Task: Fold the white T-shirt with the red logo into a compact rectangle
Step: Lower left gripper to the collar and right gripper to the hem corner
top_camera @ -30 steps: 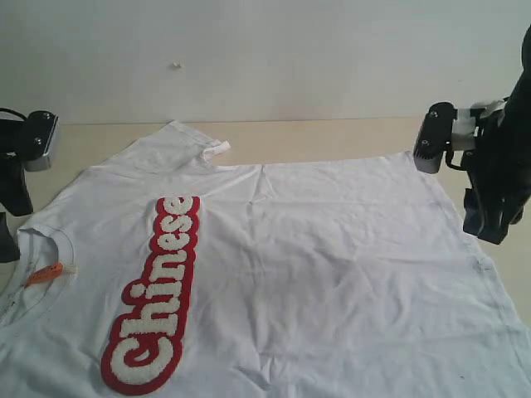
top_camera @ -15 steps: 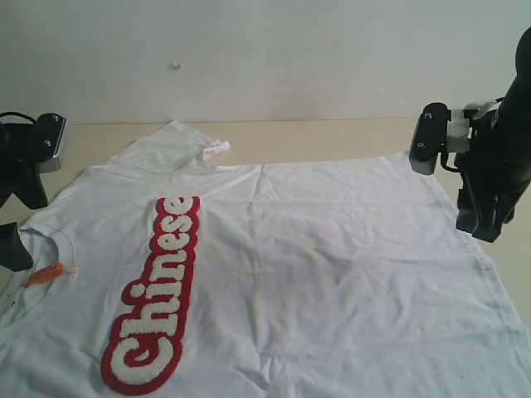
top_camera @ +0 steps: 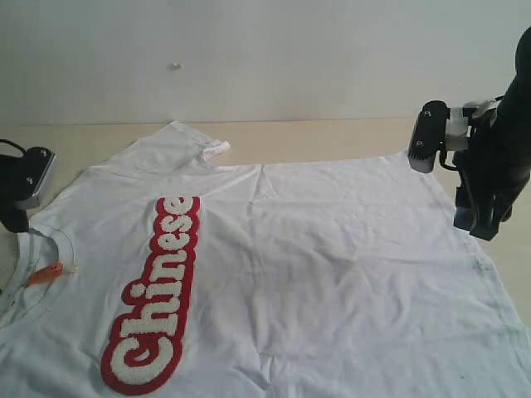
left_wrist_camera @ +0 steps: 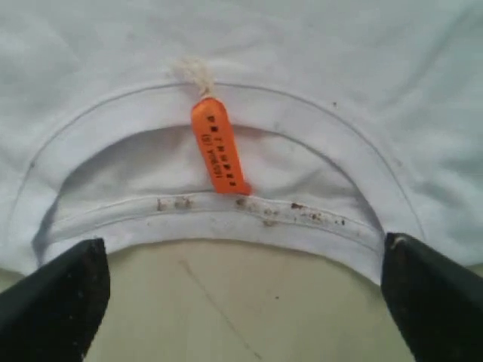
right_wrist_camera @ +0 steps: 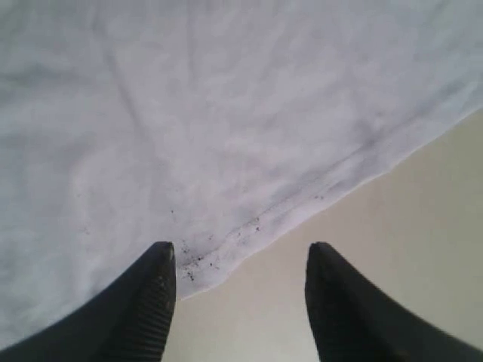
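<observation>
Beside the collar (left_wrist_camera: pixel 317 158), left tool (left_wrist_camera: pixel 241 243) wide-spread.

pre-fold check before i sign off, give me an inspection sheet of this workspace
surface: beige table, bare strip beyond the shirt
job's things: white T-shirt spread logo-up, wrinkled, unfolded; red logo reads Chinese; orange neck tag at collar
clutter: dark specks on collar and on hem corner
tools: left tool open, facing the collar; right tool open, at the hem corner
cables: black lead by left tool
surroundings: pale wall, one small mark
</observation>
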Available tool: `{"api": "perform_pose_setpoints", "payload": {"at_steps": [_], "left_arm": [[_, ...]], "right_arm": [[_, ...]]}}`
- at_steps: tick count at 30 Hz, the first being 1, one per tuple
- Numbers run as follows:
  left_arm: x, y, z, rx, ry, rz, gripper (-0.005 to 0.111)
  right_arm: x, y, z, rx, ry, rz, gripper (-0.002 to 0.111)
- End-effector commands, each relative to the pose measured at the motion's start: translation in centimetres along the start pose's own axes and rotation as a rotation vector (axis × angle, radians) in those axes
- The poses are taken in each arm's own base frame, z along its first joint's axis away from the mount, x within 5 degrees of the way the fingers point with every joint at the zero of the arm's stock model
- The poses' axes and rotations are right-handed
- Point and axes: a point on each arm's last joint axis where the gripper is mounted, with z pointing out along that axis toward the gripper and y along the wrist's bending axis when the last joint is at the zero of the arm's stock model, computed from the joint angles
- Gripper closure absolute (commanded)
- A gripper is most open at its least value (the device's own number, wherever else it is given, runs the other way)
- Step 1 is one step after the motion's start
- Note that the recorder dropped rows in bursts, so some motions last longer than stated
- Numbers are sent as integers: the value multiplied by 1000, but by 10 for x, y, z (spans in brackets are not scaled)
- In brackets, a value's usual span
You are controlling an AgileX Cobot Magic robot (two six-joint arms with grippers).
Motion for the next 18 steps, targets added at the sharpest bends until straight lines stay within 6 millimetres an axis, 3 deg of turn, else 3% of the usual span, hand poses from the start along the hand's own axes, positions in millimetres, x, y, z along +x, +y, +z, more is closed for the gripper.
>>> {"api": "perform_pose_setpoints", "payload": {"at_steps": [1,12,18], "left_arm": [[6,-6,27,-23,6,-12,13],[11,-7,41,-46,-27,39,13],[7,9,25,27,-84,19,13]], "right_arm": [[-3,1,1,-9,-32,22,56],[-3,0,0,-4,-36,21,56],[-3,0,0,-4,-36,12,56]]}}
